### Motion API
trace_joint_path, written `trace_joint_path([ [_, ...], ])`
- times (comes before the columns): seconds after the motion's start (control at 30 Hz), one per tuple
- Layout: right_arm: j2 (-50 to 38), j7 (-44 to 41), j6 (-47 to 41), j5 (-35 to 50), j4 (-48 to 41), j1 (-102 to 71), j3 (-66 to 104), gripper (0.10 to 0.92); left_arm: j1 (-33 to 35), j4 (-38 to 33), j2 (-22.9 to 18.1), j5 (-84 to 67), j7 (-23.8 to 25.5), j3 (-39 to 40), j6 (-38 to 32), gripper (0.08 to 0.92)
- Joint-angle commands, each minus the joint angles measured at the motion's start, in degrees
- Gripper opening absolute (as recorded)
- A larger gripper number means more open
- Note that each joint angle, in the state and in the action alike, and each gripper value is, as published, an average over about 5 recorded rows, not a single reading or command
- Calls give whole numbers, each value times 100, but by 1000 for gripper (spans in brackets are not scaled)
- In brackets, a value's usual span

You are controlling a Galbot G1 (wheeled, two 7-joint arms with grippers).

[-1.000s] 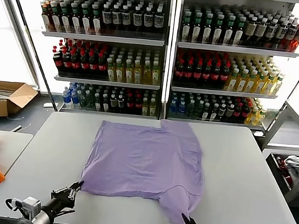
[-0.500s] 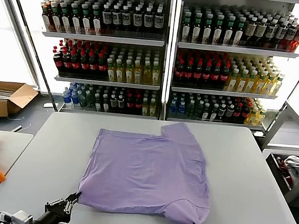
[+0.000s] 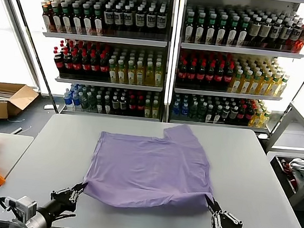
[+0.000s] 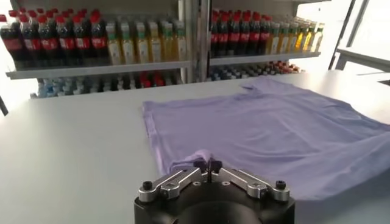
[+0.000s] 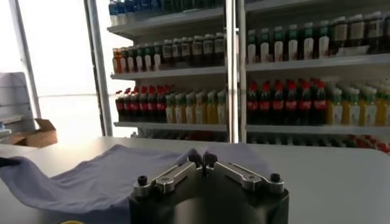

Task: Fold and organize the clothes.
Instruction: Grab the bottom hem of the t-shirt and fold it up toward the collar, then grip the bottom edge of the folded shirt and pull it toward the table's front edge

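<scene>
I see lavender cotton T-shirt spread mid grey table. My left gripper pinched closed on near-left corner, right gripper pinched closed on near-right corner. Bottle shelves behind.

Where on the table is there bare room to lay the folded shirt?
Bare table to the right of the T-shirt, and a strip left of it. The near edge is crowded: left gripper and right gripper each pinch a shirt corner.
</scene>
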Motion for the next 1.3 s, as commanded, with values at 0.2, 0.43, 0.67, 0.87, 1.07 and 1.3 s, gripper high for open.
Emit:
trace_joint_path([
  [0.2,-445,402,-474,238,-1532,2606,-1215,109,-2225,1443,198,-621,-148,818,191,88],
  [0.43,-344,344,-648,-40,-2440,3305,-1918,109,-2773,2138,52,-543,-208,1174,84,88],
  [0.67,44,323,-936,-397,-2699,3345,-2028,175,-2892,2507,-216,-113,-320,1305,-109,160],
  [0.87,159,433,-1069,-469,-2138,2828,-1584,347,-2512,2265,-233,-49,-398,1095,-147,332],
  [1.07,164,839,-1484,-946,-1460,1946,-888,521,-1734,1725,-246,97,-364,972,-169,505],
  [1.3,318,992,-1679,-1106,-1043,943,-230,711,-1494,1768,-489,443,-331,1133,-203,713],
])
